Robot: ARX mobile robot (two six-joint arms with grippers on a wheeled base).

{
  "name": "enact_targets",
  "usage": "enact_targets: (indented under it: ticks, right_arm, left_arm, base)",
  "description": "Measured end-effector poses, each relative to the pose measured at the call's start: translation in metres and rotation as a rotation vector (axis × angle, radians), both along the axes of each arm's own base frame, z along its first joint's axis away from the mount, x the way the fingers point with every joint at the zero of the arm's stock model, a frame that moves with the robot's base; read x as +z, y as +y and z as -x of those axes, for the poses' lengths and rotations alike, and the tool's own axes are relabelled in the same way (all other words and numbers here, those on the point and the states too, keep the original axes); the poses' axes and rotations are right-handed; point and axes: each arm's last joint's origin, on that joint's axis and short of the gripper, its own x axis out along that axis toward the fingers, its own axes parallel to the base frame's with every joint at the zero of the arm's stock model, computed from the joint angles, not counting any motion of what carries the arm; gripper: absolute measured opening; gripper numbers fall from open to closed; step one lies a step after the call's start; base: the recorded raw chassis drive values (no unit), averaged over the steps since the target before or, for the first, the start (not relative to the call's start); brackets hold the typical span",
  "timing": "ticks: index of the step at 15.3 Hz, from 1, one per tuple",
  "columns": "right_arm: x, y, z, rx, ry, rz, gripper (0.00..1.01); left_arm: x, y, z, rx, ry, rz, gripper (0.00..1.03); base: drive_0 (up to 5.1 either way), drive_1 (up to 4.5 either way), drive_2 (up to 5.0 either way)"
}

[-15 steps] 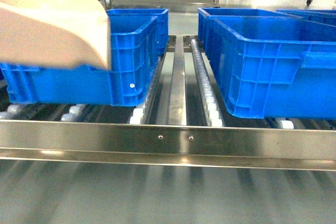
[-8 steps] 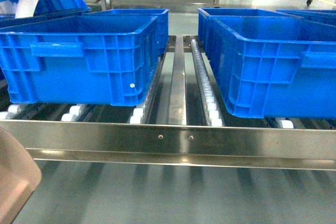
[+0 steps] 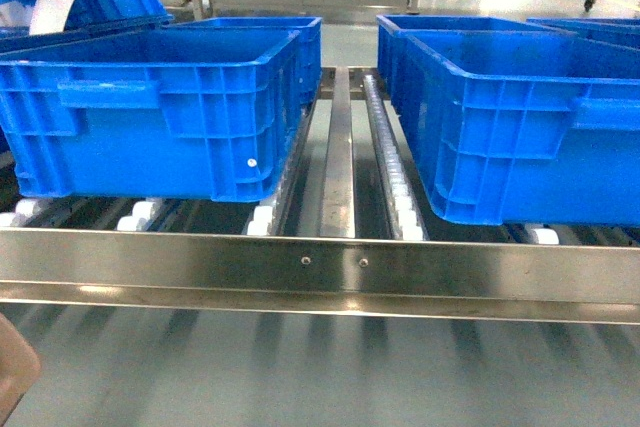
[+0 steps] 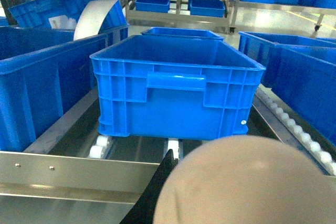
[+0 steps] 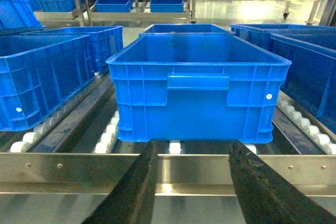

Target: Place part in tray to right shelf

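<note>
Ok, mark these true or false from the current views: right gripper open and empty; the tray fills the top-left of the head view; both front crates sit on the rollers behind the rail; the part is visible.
1. The right gripper is open and empty. True: its fingers stand apart with nothing between them.
2. The tray fills the top-left of the head view. False: only a corner shows at bottom-left.
3. Both front crates, left and right, sit on the rollers behind the rail. True.
4. The part is visible. False: no view shows it.

Spread empty hand (image 5: 191, 192) facing crate (image 5: 198, 85)
</note>
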Motion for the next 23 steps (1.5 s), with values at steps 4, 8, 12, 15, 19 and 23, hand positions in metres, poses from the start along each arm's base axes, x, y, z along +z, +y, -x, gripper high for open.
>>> enact_targets:
  ticks: [4, 8, 12, 15, 19, 23]
  right_arm:
    - [-0.003, -0.005, 0.004, -0.001, -0.001, 0.0, 0.2]
    - [-0.009, -0.018, 0.011, -0.003, -0.022, -0.004, 0.02]
    - [-0.009, -0.018, 0.016, 0.001, -0.019, -0.005, 0.02]
    - [-0.014, -0.017, 0.028, 0.003, 0.004, -0.005, 0.02]
    - [-0.013, -0.017, 0.028, 0.004, -0.008, -0.005, 0.02]
    - [-0.013, -0.017, 0.028, 0.002, -0.008, -0.005, 0.02]
  left_arm:
    - [-0.008, 0.0, 0.007, 0.0, 0.014, 0.0, 0.12]
    - [-0.013, 0.0, 0.018, 0.0, 0.005, 0.0, 0.12]
    - [-0.018, 0.0, 0.025, 0.0, -0.012, -0.001, 0.12]
    - [-0.019, 0.0, 0.03, 0.003, -0.008, -0.001, 0.12]
    - [-0.019, 0.0, 0.035, 0.0, -0.014, -0.001, 0.12]
    - [-0.022, 0.0, 0.045, -0.001, 0.005, -0.002, 0.12]
  base:
    - [0.0, 0.0, 0.0]
    - [0.0, 0.0, 0.0]
    - [0.0, 0.0, 0.0]
    - [0.0, 0.0, 0.0]
    - [0.0, 0.0, 0.0]
    - [0.0, 0.0, 0.0]
